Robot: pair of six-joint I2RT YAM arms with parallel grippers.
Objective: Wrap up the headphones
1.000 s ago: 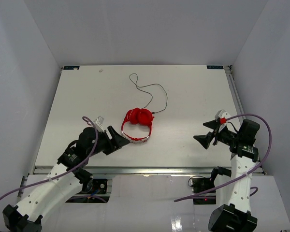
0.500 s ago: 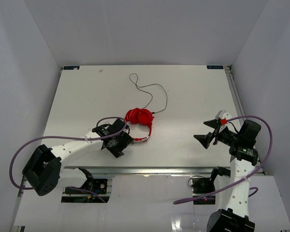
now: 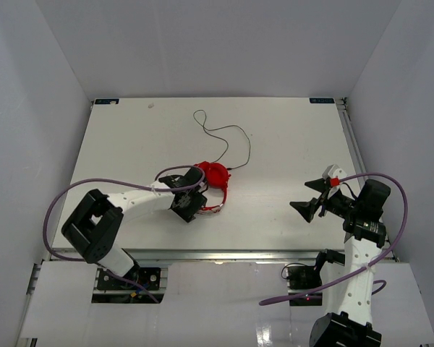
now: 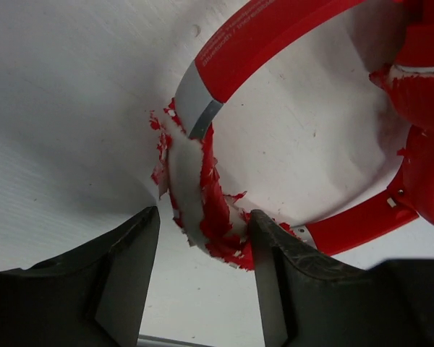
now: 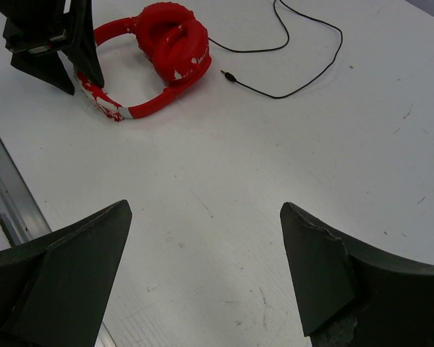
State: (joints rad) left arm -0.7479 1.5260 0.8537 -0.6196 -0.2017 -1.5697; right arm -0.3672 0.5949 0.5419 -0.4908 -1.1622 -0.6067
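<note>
While your left pincer [image 4: 204, 215] sits at the headphones [image 3: 215, 177], its two dark fingers [image 4: 126, 267] stand spread, with the worn, flaking padded part of the headband [image 4: 201, 189] between them. Whether either one touches it, you cannot tell. The headphones lie flat on the white table [image 3: 130, 144], and their two round ear cups [image 5: 170, 36] sit close together on the side of the headband away from that pincer. From the cups the thin black cable [image 5: 275, 95] wanders in loose loops beyond the headphones, and its plug [image 5: 225, 73] lies just beside the cups, not touching them. A purple robot cable [image 3: 58, 202] arcs along the left arm and ends near the cups. Your right pincer [image 5: 204, 210] hangs well apart from the headphones, spread wide over bare table.
</note>
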